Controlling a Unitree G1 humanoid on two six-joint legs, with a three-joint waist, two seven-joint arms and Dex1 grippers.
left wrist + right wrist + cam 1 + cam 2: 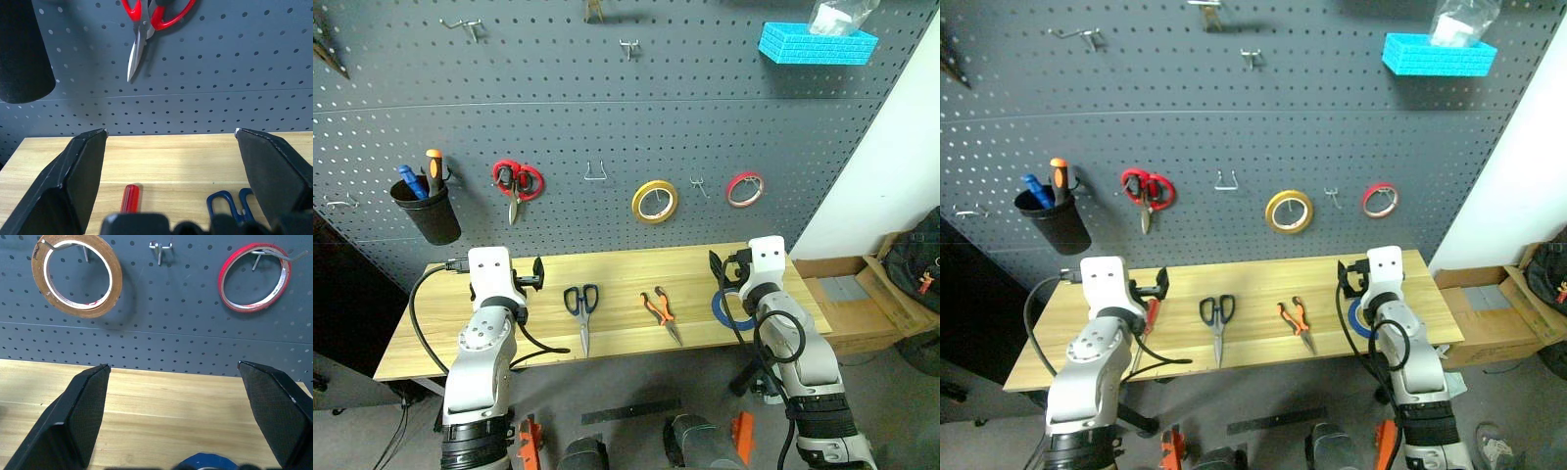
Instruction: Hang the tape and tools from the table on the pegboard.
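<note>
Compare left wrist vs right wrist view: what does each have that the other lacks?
Left wrist view: red-handled scissors hanging on the board, a black cup, the red screwdriver handle and the blue scissors' handles on the table.

Right wrist view: yellow tape roll and red tape roll on hooks, an empty hook between them, the blue tape's edge below.

Both: pegboard, wooden table, open black fingers.

bare table [617,269] along the back edge under the pegboard [607,108]; the middle holds blue scissors [581,305] and pliers [662,313], with clear wood between them.
</note>
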